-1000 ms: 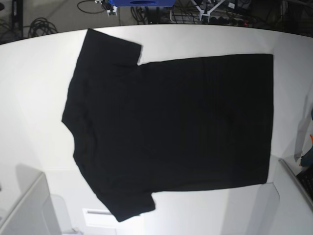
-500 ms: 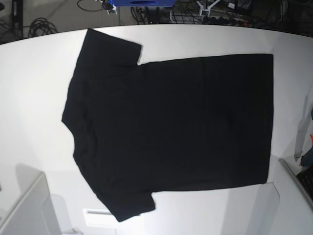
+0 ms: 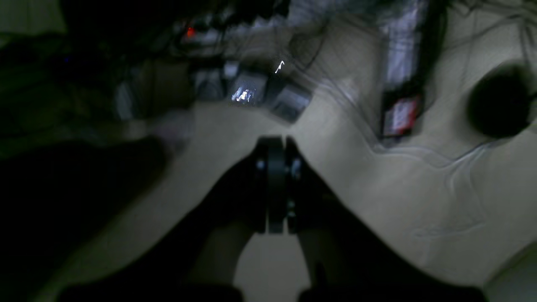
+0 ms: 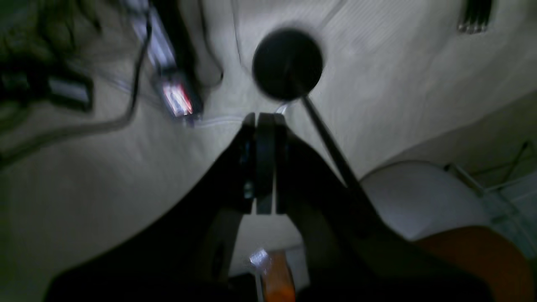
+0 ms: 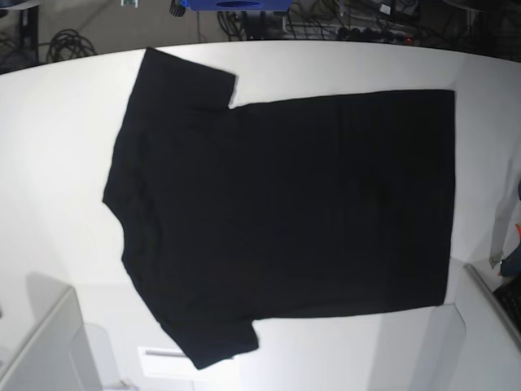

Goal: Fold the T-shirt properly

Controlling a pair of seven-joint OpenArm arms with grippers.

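Note:
The black T-shirt [image 5: 285, 204] lies flat and spread on the white table [image 5: 57, 147], plain side up, collar end to the left and hem to the right. Both sleeves stick out at the left, one at the top and one at the bottom. No print shows. Neither gripper shows in the base view. In the left wrist view my left gripper [image 3: 275, 144] is shut and empty, off the table over the floor. In the right wrist view my right gripper [image 4: 264, 121] is shut and empty, also over the floor. The shirt is out of view in both wrist views.
Cables and a blue object [image 5: 236, 4] lie beyond the table's far edge. Grey objects stand at the bottom left [image 5: 41, 350] and bottom right [image 5: 488, 326] of the base view. A round black stand base [image 4: 287, 63] and power strips lie on the floor.
The shirt has not moved. Both my grippers have moved up.

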